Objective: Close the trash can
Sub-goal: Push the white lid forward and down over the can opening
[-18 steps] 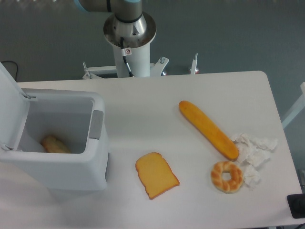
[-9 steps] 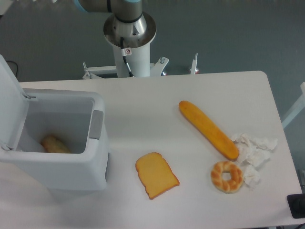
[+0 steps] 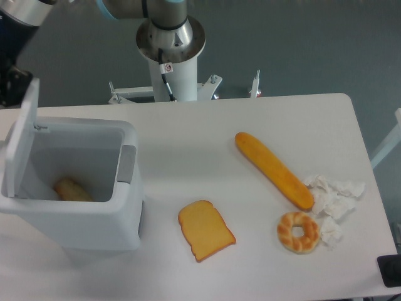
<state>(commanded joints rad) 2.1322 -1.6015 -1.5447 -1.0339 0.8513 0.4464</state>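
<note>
White trash can (image 3: pixel 94 213), toast (image 3: pixel 205 229), baguette (image 3: pixel 274 169)

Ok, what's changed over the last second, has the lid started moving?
Yes. The robot arm has come into view at the top left, behind the lid, and the lid has swung up from leaning outward to nearly upright over the trash can. The gripper's fingers aren't visible. The bread piece inside the can, the baguette, toast slice, bagel and crumpled paper have not moved.

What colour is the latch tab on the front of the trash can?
Grey, on the white trash can; the latch tab shows clearly in the fixed camera view.
</note>
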